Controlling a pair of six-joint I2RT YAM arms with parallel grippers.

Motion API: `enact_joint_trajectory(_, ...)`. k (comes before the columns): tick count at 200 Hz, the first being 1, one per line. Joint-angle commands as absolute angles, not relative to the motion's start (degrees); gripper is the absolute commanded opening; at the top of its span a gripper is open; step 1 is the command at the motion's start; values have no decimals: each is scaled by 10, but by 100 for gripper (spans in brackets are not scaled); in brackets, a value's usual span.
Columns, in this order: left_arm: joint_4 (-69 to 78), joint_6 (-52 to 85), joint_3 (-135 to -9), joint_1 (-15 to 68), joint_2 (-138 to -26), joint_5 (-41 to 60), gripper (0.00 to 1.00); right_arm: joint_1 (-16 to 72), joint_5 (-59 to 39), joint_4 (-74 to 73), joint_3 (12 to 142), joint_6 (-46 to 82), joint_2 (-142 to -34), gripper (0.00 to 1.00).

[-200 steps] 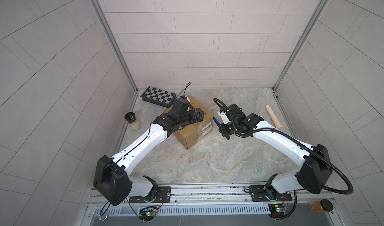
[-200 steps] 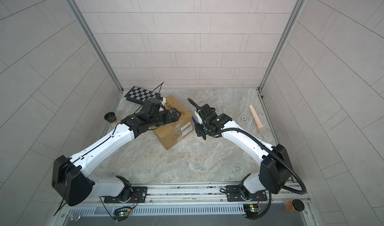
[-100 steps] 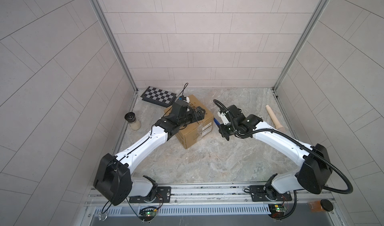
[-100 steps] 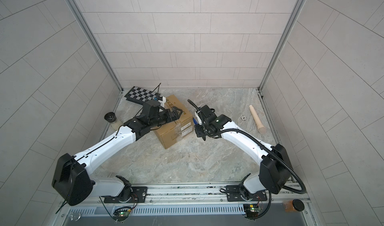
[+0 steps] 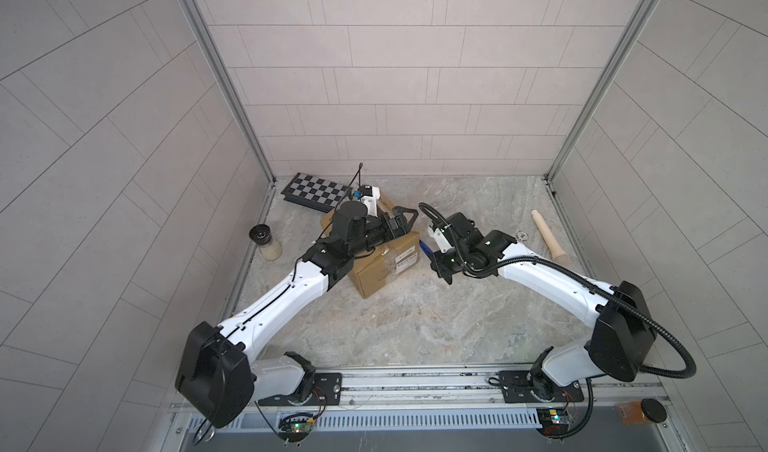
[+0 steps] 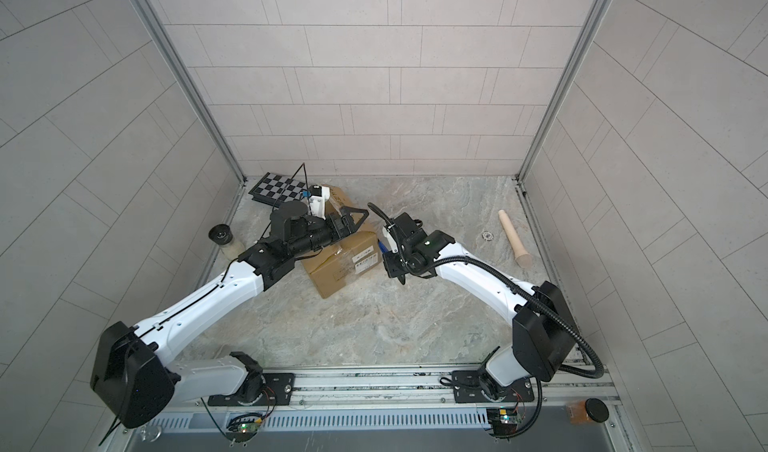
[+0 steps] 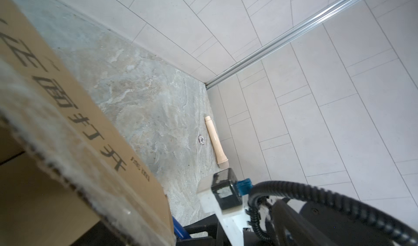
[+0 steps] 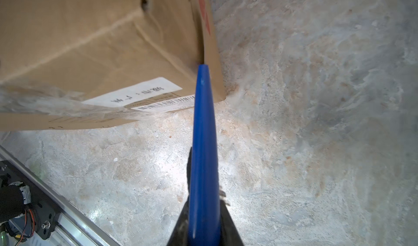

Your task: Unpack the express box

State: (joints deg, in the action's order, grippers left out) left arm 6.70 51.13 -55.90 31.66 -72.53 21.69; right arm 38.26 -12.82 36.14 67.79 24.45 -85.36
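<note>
Blue cutter (image 8: 203, 131) is pinched in right fingers (image 8: 228, 224) at box's (image 5: 382, 271) three-o'clock corner, presumably for tape (image 8: 56, 102); left fingers (image 5: 412, 213) are held wide above.

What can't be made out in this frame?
- Express box contents: left arm covers its top in both top views.
- Left gripper fingertips: outside the left wrist view.
- Blue tool handle: right wrist view, hidden inside right gripper.
- White label print: blurred, too small.
</note>
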Motion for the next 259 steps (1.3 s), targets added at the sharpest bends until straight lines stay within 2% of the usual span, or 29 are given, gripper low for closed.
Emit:
enact_joint_trajectory(1, 103, 521, -553, 319, -715, 240, 100, 385, -146, 348, 684, 238, -852, 0)
enact_joint_trajectory(44, 47, 478, -579, 309, -702, 219, 100, 313, -153, 363, 671, 252, -818, 0)
enact_joint_trajectory(86, -79, 403, -631, 265, -694, 178, 100, 237, -157, 289, 620, 244, -808, 0)
enact_joint_trajectory(152, -124, 353, -636, 225, -712, 157, 100, 187, -234, 204, 586, 248, -915, 0)
enact_joint_trajectory(206, -190, 325, -665, 211, -672, 97, 100, 177, -222, 152, 566, 249, -968, 0)
enact_joint_trajectory(234, -222, 320, -652, 183, -640, 75, 100, 175, -205, 142, 561, 251, -978, 22)
enact_joint_trajectory(259, -226, 327, -621, 163, -623, 82, 100, 168, -190, 146, 562, 256, -970, 36)
